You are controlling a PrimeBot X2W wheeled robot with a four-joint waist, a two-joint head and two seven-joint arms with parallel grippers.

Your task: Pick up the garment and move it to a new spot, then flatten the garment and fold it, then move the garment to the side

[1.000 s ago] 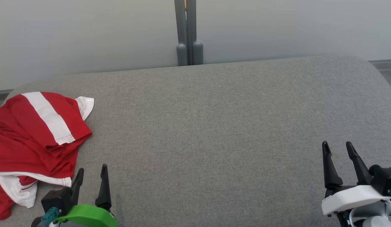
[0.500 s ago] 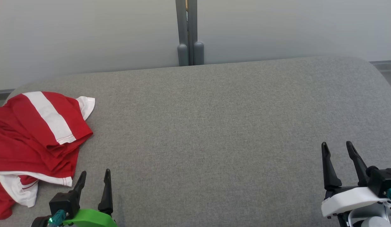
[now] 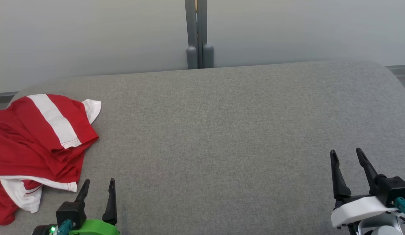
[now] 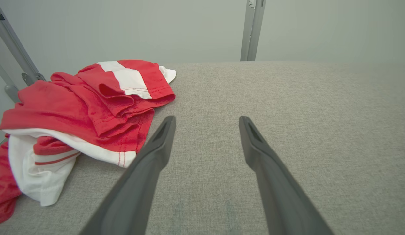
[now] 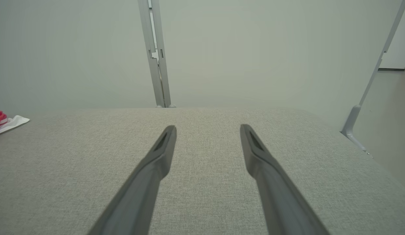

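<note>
Facing a crumpled red-and-white cloth garment (image 3: 42, 140) on the grey fabric surface (image 3: 222, 130), I should swing my left end effector (image 3: 99, 180), jaws apart, onto its nearest thick fold.

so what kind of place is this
Probably a test lab: a wide grey cloth-covered table, plain pale partition panels and a grey post behind it, one crumpled red and white garment at its left end.

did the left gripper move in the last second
Yes. The left gripper has drawn slightly back toward the robot, judged against the garment, which lies unmoved.
</note>
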